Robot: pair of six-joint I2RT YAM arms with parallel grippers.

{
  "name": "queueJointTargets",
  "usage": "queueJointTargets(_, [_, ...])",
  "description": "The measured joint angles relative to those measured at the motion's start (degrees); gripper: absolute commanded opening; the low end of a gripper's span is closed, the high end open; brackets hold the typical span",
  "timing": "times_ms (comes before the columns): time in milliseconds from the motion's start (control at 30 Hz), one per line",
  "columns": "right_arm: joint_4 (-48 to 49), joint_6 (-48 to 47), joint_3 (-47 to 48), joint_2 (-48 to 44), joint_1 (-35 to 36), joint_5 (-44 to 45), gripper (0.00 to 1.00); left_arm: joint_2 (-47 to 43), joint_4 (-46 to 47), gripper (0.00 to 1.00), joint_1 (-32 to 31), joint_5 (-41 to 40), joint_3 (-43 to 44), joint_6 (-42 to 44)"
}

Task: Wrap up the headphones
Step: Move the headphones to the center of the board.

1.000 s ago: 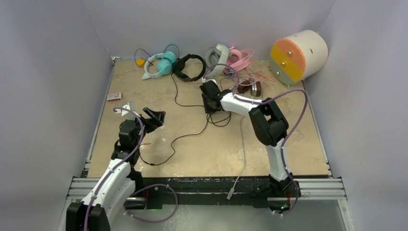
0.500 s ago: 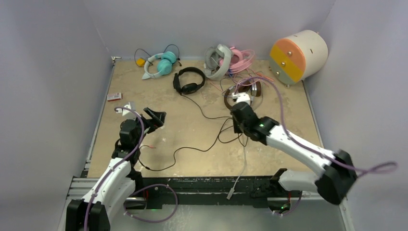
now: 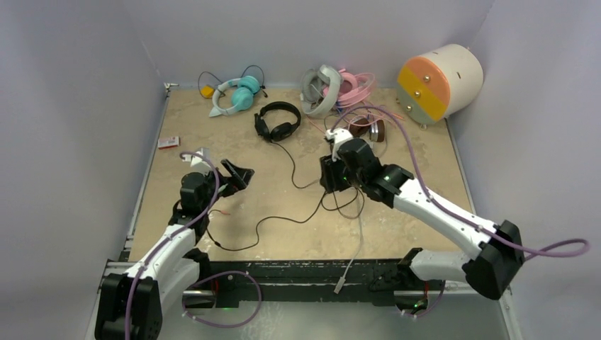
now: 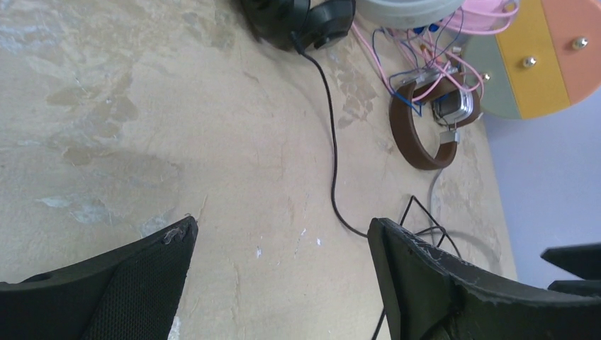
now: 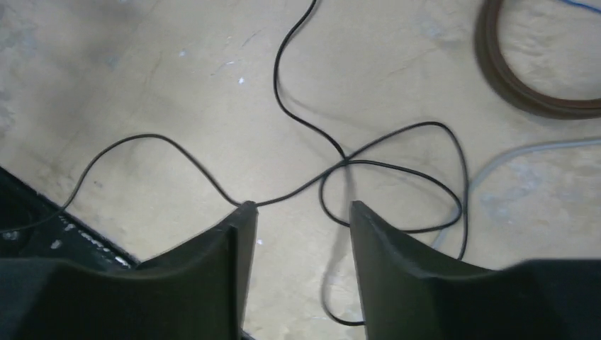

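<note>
Our two arms reach out over the table [image 3: 425,184], and both hold nothing.
Our left gripper [image 3: 237,175] sits low on the left, spread wide. Our right gripper [image 3: 332,177] points down over the looped black cable [image 5: 397,152], fingers apart. We count five headphones at the far side: teal pair [image 3: 237,94], black pair [image 3: 278,120], grey pair [image 3: 320,81], pink pair [image 3: 354,85], brown pair [image 3: 368,129]. One cream drum [image 3: 439,81] lies far right.

Black headphones [image 3: 278,120], teal-and-white pair [image 3: 237,94], pink pair [image 3: 354,86], brown pair [image 4: 418,138], mottled beige table [image 3: 212,134]
</note>
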Motion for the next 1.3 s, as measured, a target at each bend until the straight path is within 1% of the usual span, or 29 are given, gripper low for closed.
queueJointTargets(33, [0.0,-0.8,0.7,1.8,0.0,-2.1,0.69,0.7,0.1,0.90,0.0,0.4,0.0,0.0])
queueJointTargets(100, [-0.2,-1.8,3.2,5.5,0.1,-4.2,0.71,1.9,0.2,0.90,0.0,1.3,0.1,0.0])
queueJointTargets(167, [-0.1,-2.1,6.9,9.9,0.1,-5.2,0.74,2.5,0.2,0.90,0.0,1.9,0.1,0.0])
queueJointTargets(233, [0.6,-2.3,10.9,14.6,0.1,-5.4,0.76,2.5,0.2,0.90,0.0,2.4,0.2,0.2])
queueJointTargets(333, [2.5,-2.4,15.9,21.7,0.1,-5.1,0.76,2.3,0.2,0.89,0.0,2.6,0.2,0.5])
queueJointTargets(467, [6.1,-2.4,20.9,31.0,0.1,-3.4,0.72,0.7,0.2,0.89,0.0,2.6,0.2,1.1])
queueJointTargets(633, [10.6,-2.6,26.3,42.5,0.1,-1.9,0.73,-2.2,0.5,0.88,0.0,2.6,0.2,1.3])
queueJointTargets(800, [9.6,-3.4,40.2,56.2,0.1,-0.7,0.72,-3.2,0.7,0.89,0.0,2.5,0.2,1.4])
queueJointTargets(900, [9.1,-3.8,46.2,61.8,0.1,1.1,0.72,-3.2,0.7,0.89,0.0,2.4,0.1,1.5])
queueJointTargets(933, [9.0,-4.0,47.3,63.0,0.1,1.7,0.69,-3.2,0.7,0.89,0.0,2.3,0.1,1.5])
queueJointTargets(1000, [8.2,-4.3,49.6,65.5,0.1,3.4,0.56,-3.2,0.6,0.88,0.0,2.3,0.1,1.7])
queueJointTargets(1133, [7.1,-5.2,52.3,67.8,0.0,5.5,0.13,-3.1,0.6,0.89,0.0,1.9,0.1,2.3])
queueJointTargets(1167, [7.3,-5.5,52.0,67.6,0.1,5.5,0.06,-3.1,0.6,0.89,0.0,1.9,0.1,2.4])
queueJointTargets(1200, [8.5,-5.4,50.3,66.8,0.1,5.3,0.00,-3.0,0.6,0.89,0.0,1.9,0.1,2.4])
queueJointTargets(1300, [10.1,-5.4,41.8,61.2,0.2,2.8,0.00,-2.4,0.7,0.90,0.0,1.9,0.1,2.4])
